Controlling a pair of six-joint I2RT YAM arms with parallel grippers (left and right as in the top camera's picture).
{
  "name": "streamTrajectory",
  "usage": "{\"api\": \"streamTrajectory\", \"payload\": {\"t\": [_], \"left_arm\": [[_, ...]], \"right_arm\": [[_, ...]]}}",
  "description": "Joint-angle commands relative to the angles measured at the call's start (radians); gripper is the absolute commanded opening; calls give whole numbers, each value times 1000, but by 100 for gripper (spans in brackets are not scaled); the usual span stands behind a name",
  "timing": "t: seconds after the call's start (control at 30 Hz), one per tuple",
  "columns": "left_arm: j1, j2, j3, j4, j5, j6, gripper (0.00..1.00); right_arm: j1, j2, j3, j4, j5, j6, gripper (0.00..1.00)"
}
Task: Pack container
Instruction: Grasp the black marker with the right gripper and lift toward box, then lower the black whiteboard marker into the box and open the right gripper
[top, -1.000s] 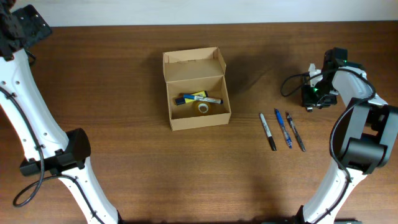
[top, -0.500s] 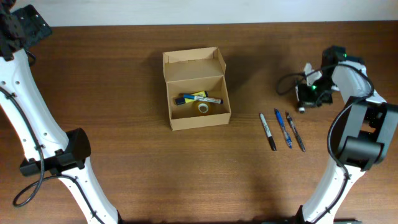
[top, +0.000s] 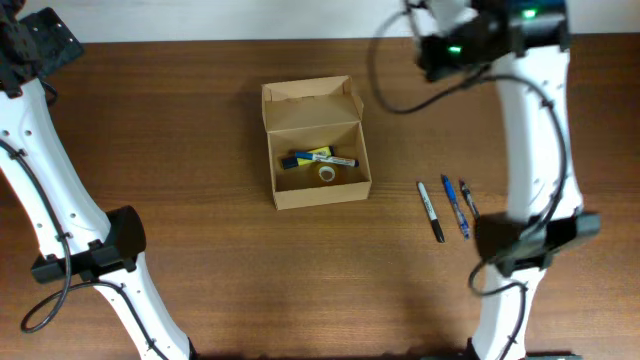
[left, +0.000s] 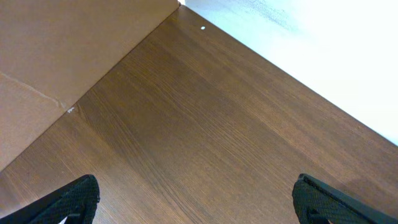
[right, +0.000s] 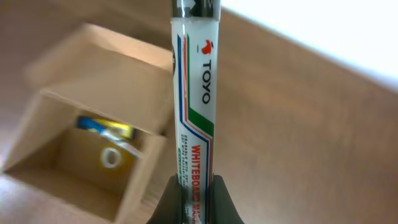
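Note:
The container (top: 316, 142) is a tan cardboard box, open, with its flap lid standing back. In it lie a blue-and-white marker (top: 322, 158), a yellow-and-dark item and a small tape roll (top: 326, 174). My right gripper (top: 432, 48) hangs high over the back of the table, right of the box. It is shut on a white whiteboard marker (right: 194, 93), which stands up from the right gripper (right: 194, 199). In the right wrist view the container (right: 147, 169) lies below and to the left. My left gripper (left: 199, 205) is wide open over bare wood at the far left (top: 30, 45).
Three pens (top: 455, 207) lie side by side on the wooden table (top: 200, 260), right of the box. A flat brown cardboard sheet (left: 56, 56) fills the upper left of the left wrist view. The table's back edge (top: 200, 40) meets a white surface.
My right arm has swung up from the table's right side toward the back, now high and right of the box, carrying the whiteboard marker. The left arm has not moved.

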Motion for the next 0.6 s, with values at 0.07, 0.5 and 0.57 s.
{"api": "streamTrajectory", "payload": {"t": [0.07,0.5,0.57], "left_arm": [[3,-8,-3,0,-6,11,100],[3,-8,-3,0,-6,11,100],[3,-8,-3,0,-6,11,100]], "right_arm": [[201,-18,24,-46,153,-252,4],[317,62,-422,100,142,-617,4],[315,62,-500,151,142,-627,4]]}}
